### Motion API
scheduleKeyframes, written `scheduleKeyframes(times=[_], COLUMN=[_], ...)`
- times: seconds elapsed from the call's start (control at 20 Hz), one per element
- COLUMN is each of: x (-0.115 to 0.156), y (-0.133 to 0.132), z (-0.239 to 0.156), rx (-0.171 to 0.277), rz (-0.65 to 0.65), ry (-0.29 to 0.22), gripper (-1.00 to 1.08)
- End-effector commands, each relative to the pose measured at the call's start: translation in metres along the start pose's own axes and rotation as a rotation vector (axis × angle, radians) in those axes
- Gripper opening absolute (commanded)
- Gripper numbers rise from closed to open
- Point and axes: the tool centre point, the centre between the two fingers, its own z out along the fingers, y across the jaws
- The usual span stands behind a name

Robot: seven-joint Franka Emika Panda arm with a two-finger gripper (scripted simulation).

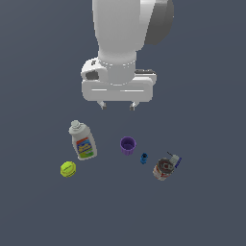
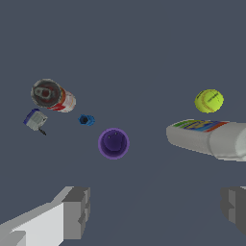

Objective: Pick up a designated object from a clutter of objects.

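I have the gripper (image 1: 116, 105) hanging high in the upper middle of the exterior view, its fingers spread apart and gripping nothing. The red-and-white can (image 1: 163, 169) stands upright in the lower right of that frame, dark round end facing the camera. A tiny grey-and-blue item (image 1: 175, 160) sits just beside it, apparently touching, and a tiny blue piece (image 1: 143, 158) lies near its other side. The purple cup (image 1: 128, 145) stands upright between that group and the white bottle (image 1: 82, 141), with the yellow-green ball (image 1: 68, 169) near the bottle's base. In the wrist view I see straight down into the cup (image 2: 114, 143), and the can (image 2: 52, 95) clearly stands apart from the grey-and-blue item (image 2: 35, 119).
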Motion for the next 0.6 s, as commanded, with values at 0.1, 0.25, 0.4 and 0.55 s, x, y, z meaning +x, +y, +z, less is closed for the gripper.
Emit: scheduleKeyframes(times=[0.1,0.25,0.4,0.55], x=[0.000,0.000,-0.001,-0.002], y=[0.001,0.005,0.010,0.012], z=[0.000,-0.003,-0.006,-0.008], rx=[0.001,0.004,0.009,0.010], rz=[0.000,-0.002,-0.006,-0.008], ry=[0.001,0.003,0.006,0.007], gripper=[1.00,1.00,1.00,1.00])
